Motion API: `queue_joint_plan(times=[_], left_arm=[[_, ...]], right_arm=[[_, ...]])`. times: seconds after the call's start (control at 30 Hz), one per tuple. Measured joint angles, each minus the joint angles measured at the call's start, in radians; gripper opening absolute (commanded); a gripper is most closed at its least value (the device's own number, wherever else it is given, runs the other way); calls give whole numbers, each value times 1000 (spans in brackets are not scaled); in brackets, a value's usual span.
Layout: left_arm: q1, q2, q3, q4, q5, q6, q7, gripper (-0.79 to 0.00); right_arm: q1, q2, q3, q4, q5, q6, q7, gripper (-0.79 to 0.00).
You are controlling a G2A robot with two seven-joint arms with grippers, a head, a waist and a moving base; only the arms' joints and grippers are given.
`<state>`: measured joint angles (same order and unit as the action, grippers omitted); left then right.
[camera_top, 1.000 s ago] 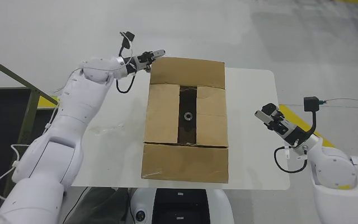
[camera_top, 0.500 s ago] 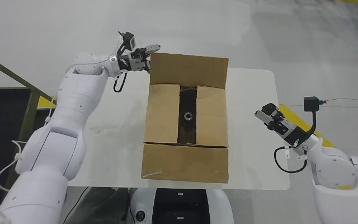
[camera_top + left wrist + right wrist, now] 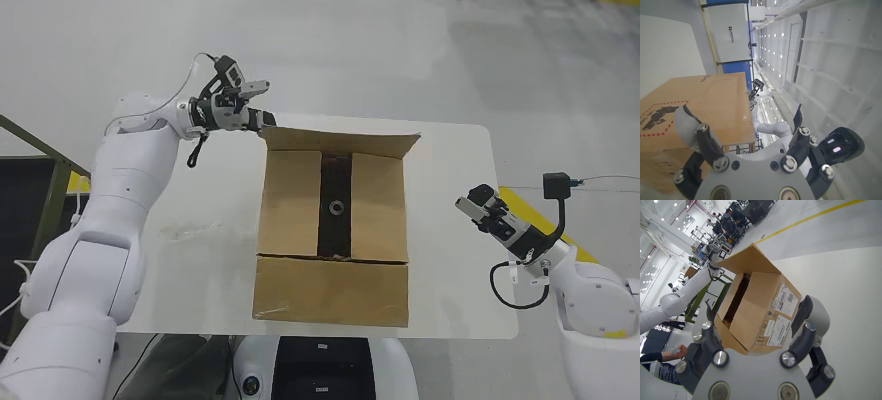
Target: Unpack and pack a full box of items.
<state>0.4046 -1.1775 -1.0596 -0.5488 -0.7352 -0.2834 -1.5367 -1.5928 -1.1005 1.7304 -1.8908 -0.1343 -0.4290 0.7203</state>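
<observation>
A brown cardboard box (image 3: 300, 215) (image 3: 757, 306) stands in the middle of the white table (image 3: 450, 160). Its two side flaps lie inward with a dark gap between them, where a small round item (image 3: 337, 208) shows. The near flap (image 3: 330, 290) is folded outward. The far flap (image 3: 340, 140) (image 3: 706, 106) stands raised, about upright. My left gripper (image 3: 258, 115) (image 3: 741, 111) is open at that flap's left corner, one finger (image 3: 683, 115) against its printed face. My right gripper (image 3: 468, 200) (image 3: 757, 303) hovers open to the right of the box, holding nothing.
Bare tabletop lies on both sides of the box, wider on the left (image 3: 210, 230). A dark rack with a green frame (image 3: 30, 200) stands off the table's left edge. The table's right edge (image 3: 500, 250) runs near my right arm.
The far flap, lying flat outward before, has swung up to about upright. My left gripper moved left and back with the flap's corner. The right arm has kept still.
</observation>
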Motion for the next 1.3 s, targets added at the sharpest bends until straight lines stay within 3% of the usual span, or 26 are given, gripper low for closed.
queue_joint_plan(times=[0.37, 0.67, 1.07, 1.3], left_arm=[[101, 59, 35, -212, -32, 8, 1, 0], [133, 109, 127, -284, -45, 14, 1, 0], [122, 139, 232, -277, -134, 20, 1, 0], [98, 145, 279, -261, -69, -1, 1, 0]], right_arm=[[0, 0, 0, 0, 0, 0, 0, 0], [0, 0, 0, 0, 0, 0, 0, 0], [0, 0, 0, 0, 0, 0, 0, 0], [0, 0, 0, 0, 0, 0, 0, 0]])
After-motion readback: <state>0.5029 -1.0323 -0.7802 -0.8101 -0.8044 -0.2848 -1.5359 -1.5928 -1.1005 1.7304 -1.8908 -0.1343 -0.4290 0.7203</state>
